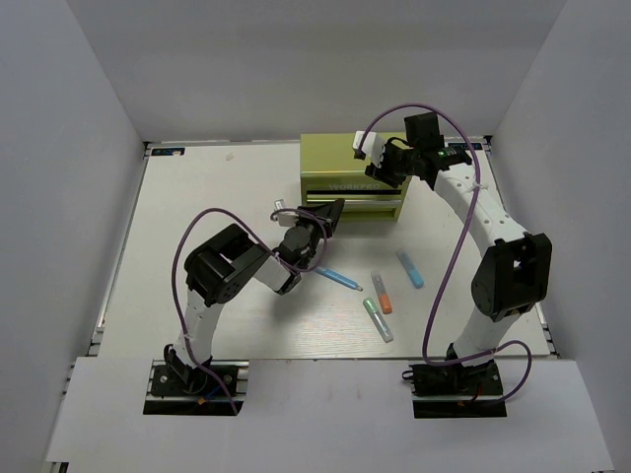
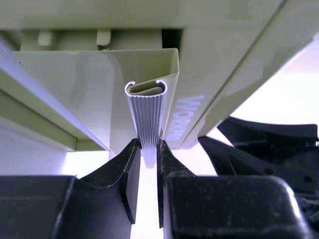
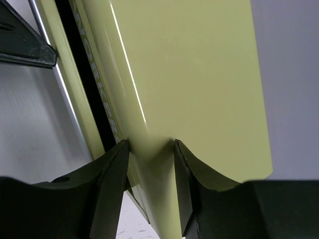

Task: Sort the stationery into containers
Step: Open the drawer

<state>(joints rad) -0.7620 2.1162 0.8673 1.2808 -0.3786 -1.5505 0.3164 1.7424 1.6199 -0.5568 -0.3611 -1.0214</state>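
Observation:
The olive-green tool chest (image 1: 335, 158) stands at the back middle of the table. My left gripper (image 1: 328, 211) is shut on the ribbed silver handle (image 2: 148, 114) of a front drawer (image 2: 94, 94), which stands out from the chest body (image 2: 224, 40). My right gripper (image 1: 381, 174) rests on the chest top (image 3: 189, 74) near its front edge, jaws apart and holding nothing. On the table in front lie a thin blue pen (image 1: 340, 278), a light-blue marker (image 1: 410, 268), an orange-capped marker (image 1: 382, 293) and a green-capped marker (image 1: 378, 320).
White walls close in the table on the left, back and right. Purple cables loop over both arms. The four pens lie between the two arms, nearer the right arm's base (image 1: 458, 379).

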